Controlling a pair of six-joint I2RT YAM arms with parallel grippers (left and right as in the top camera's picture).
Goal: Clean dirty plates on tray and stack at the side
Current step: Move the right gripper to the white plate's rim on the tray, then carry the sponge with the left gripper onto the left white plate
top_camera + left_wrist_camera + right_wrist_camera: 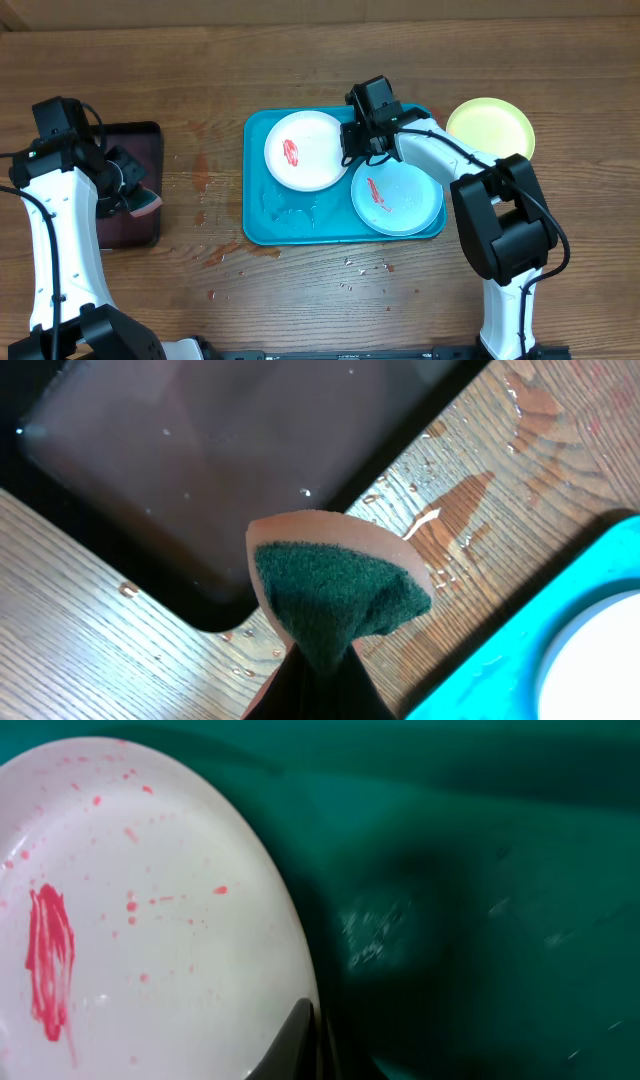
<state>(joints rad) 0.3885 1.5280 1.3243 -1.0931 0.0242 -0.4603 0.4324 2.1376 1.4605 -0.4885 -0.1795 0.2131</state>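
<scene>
The teal tray (262, 215) holds a white plate (305, 150) with a red smear and a pale mint plate (397, 196) with a red smear. The yellow-green plate (490, 128) lies on the table right of the tray. My right gripper (352, 140) is shut on the white plate's right rim; the wrist view shows its fingers (312, 1040) pinching the rim of the smeared plate (130, 920). My left gripper (135, 195) is shut on a sponge (340, 585), pink with a green scrub face, held above the black tray's corner.
A black tray (135, 185) lies at the left (200, 470). Water drops and reddish wet patches (455, 510) mark the wood between it and the teal tray (520, 650). Water pools inside the teal tray at its front left (290, 212).
</scene>
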